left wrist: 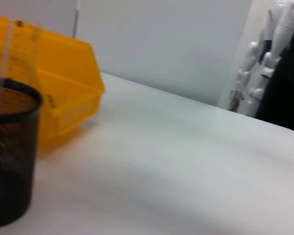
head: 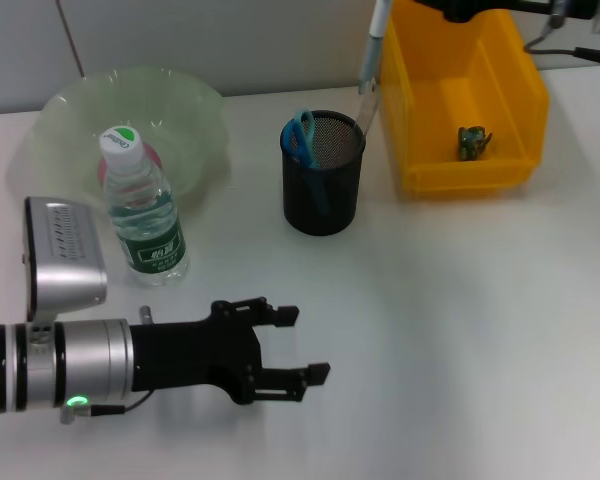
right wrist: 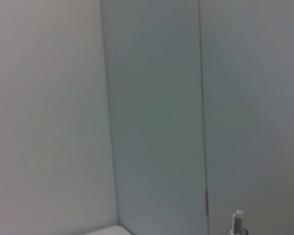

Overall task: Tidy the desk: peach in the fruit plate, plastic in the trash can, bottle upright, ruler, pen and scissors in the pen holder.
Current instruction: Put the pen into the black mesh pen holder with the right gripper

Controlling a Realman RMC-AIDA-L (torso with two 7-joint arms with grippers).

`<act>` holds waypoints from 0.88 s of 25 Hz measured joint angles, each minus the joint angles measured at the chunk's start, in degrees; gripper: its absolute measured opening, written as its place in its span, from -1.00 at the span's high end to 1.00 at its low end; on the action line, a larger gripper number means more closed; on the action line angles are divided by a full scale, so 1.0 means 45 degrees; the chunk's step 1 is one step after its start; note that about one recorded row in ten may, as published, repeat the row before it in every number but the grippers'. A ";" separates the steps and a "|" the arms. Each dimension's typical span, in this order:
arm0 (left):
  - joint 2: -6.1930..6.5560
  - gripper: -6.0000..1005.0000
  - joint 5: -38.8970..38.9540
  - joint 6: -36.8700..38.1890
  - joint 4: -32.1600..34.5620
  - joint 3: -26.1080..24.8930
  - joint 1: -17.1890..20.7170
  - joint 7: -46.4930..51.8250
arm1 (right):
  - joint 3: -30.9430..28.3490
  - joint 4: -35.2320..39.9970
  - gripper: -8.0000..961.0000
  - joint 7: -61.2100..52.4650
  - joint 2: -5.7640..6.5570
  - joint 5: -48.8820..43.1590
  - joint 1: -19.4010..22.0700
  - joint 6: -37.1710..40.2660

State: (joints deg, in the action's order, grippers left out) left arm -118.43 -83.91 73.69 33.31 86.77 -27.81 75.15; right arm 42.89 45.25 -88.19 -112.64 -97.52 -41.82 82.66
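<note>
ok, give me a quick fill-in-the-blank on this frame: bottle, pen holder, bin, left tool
1. The water bottle stands ____ on the table, in front of the green fruit plate.
2. The blue-handled scissors sit inside the black mesh ____.
3. The crumpled plastic lies in the ____ bin.
4. The left tool hovers over the table with its fingers ____, holding nothing.

Missing words: upright; pen holder; yellow; open
</note>
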 joint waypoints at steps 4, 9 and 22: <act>0.0047 -0.69 -0.0014 -0.0417 -0.0171 -0.0434 0.0151 -0.0294 | 0.0426 -0.0927 0.40 -0.0052 -0.0003 -0.0078 -0.0413 -0.0996; 0.0088 -0.69 -0.0145 -0.0440 -0.0169 -0.0786 0.0187 -0.0354 | 0.0948 -0.1623 0.37 0.0200 -0.0188 -0.0098 -0.0660 -0.2066; 0.0100 -0.69 -0.0163 -0.0350 -0.0047 -0.0910 0.0086 -0.0324 | 0.3054 -0.1856 0.32 0.0822 -0.1038 -0.0110 -0.0874 -0.4768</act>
State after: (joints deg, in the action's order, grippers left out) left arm -117.98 -84.64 72.12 33.10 82.68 -27.43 73.69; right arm 56.63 36.90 -84.49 -117.31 -98.01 -45.75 61.20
